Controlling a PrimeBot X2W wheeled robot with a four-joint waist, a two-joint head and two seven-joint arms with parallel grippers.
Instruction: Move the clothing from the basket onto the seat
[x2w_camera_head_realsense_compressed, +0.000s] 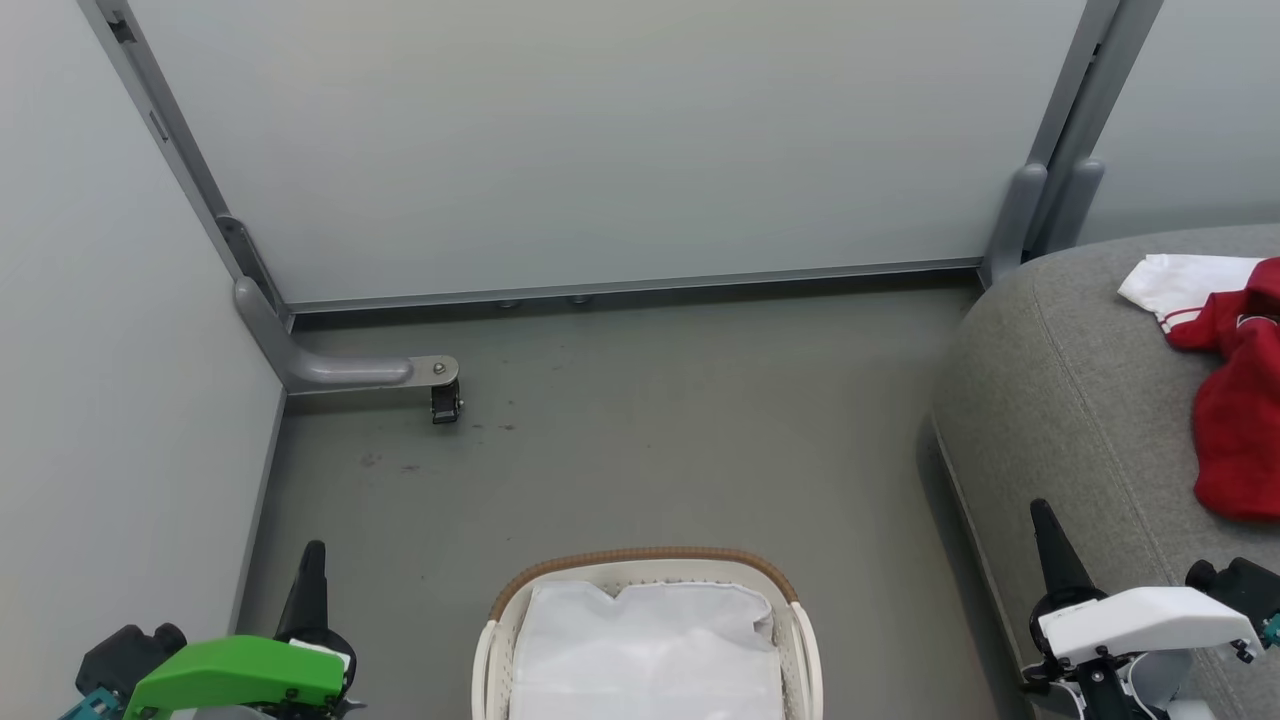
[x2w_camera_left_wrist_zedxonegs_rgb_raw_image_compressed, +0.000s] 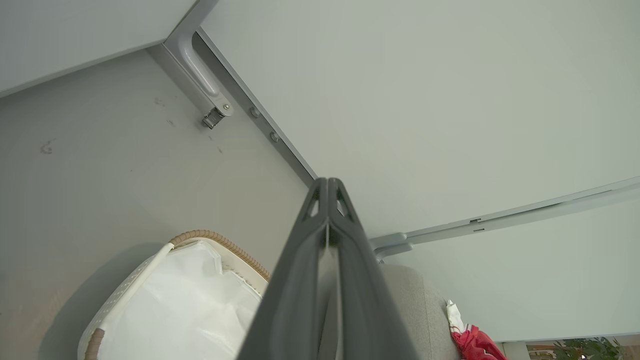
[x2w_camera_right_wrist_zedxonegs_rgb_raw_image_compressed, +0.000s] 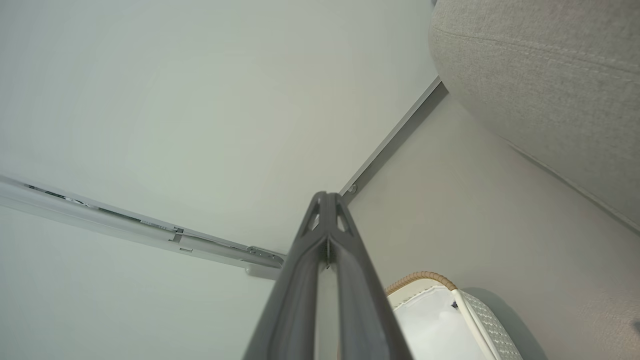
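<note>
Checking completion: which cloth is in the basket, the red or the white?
The plain white liner lies in the basket; the red clothing lies on the grey seat.

the clothing (x2w_camera_head_realsense_compressed: 1238, 420) is deep red, with a white part edged by a thin red stripe. the seat (x2w_camera_head_realsense_compressed: 1080, 400) is mid grey in a fine weave. the basket (x2w_camera_head_realsense_compressed: 640, 557) is creamy white, dotted with tiny holes, its rim banded in brown weave. the liner (x2w_camera_head_realsense_compressed: 645, 650) is plain white. the floor (x2w_camera_head_realsense_compressed: 650, 430) is dull grey-green with dark specks. the left gripper (x2w_camera_head_realsense_compressed: 313, 570) is black under a bright green cover, and the right gripper (x2w_camera_head_realsense_compressed: 1048, 530) is black under a white one.
</note>
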